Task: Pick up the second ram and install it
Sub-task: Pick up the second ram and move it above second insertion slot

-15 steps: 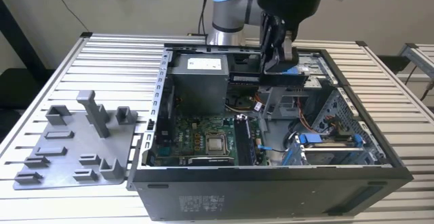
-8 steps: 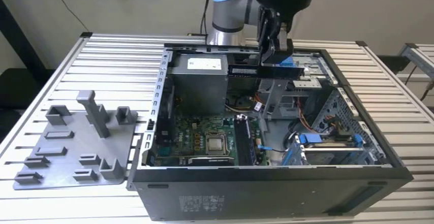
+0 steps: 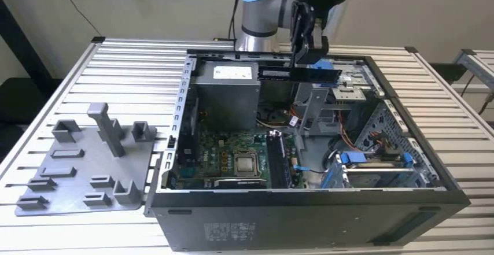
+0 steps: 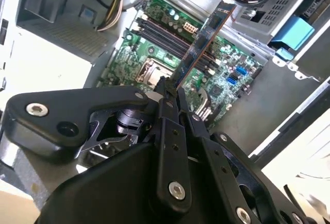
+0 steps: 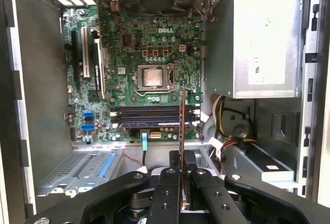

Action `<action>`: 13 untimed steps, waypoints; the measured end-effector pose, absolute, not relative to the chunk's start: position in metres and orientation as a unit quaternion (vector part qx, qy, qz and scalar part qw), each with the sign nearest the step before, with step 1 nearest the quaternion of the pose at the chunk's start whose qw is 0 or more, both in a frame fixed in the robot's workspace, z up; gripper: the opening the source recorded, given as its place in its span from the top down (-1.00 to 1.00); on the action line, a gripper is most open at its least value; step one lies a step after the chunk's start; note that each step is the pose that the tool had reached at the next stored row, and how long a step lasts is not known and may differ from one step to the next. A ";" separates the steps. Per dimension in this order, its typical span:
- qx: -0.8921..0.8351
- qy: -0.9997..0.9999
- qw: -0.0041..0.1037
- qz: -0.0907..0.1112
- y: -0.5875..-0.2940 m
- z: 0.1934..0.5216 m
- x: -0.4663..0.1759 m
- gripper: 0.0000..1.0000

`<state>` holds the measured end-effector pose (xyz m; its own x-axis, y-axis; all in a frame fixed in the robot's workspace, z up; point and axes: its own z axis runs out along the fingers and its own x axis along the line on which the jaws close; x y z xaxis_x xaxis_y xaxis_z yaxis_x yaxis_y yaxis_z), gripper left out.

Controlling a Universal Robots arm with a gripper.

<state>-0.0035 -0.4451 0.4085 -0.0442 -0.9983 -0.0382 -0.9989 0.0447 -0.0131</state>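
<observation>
- My claw (image 3: 307,61) is pressed together on the second ram (image 3: 281,73), pinching its flat faces.
- The stick hangs level in the air over the open computer case (image 3: 309,223), touching nothing inside.
- In the first wrist view I see the stick edge-on, lined up across the dark memory slots (image 5: 149,116) on the motherboard (image 5: 154,49), next to the CPU socket (image 5: 152,77).
- A grey holder plate (image 3: 77,168) lies on the slatted worktop (image 3: 131,58), on the exterior view's left of the case.
</observation>
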 end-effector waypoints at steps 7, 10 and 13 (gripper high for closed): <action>-0.691 0.723 0.018 0.009 -0.430 0.408 -0.004 0.73; -0.691 0.723 0.018 0.009 -0.426 0.408 -0.003 0.73; -0.691 0.722 0.018 0.009 -0.424 0.408 -0.003 0.73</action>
